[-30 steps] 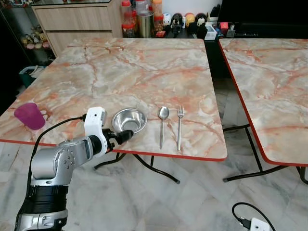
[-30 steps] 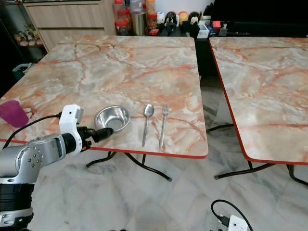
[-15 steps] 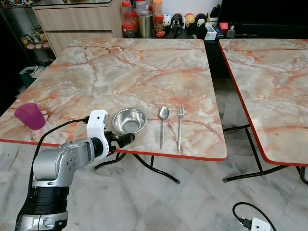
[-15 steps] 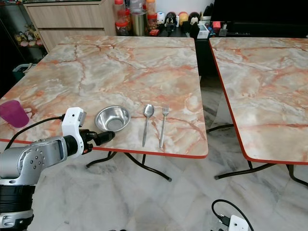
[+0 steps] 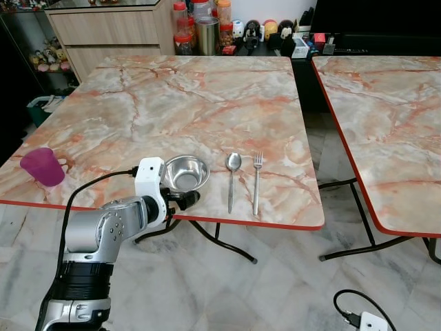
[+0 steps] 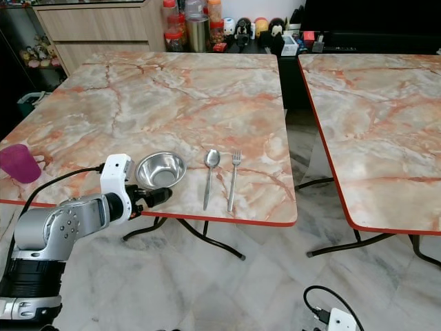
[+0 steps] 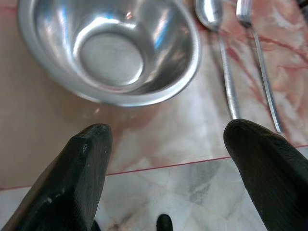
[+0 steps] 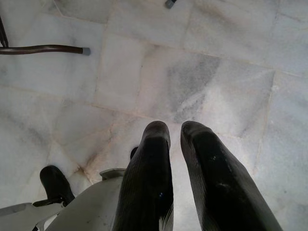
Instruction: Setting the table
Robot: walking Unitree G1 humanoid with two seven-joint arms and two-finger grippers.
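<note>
A steel bowl (image 5: 185, 172) sits near the front edge of the marble table (image 5: 193, 103). To its right lie a spoon (image 5: 233, 178) and a fork (image 5: 257, 181), side by side. A purple cup (image 5: 43, 166) stands at the table's front left corner. My left gripper (image 5: 187, 200) hovers at the table's front edge, just short of the bowl. In the left wrist view its fingers (image 7: 82, 159) are spread wide and hold nothing, with the bowl (image 7: 110, 53) straight ahead. My right gripper (image 8: 175, 132) hangs over the floor with its fingers together.
A second marble table (image 5: 386, 117) stands to the right across a narrow gap. Jars and small figures (image 5: 227, 27) line a shelf behind the tables, beside a wooden cabinet (image 5: 110, 31). The cable and white camera of my right wrist are above the tiled floor.
My left arm has moved to the right along the table's front edge, so its gripper is now right in front of the bowl. The bowl, spoon, fork and cup have stayed put.
</note>
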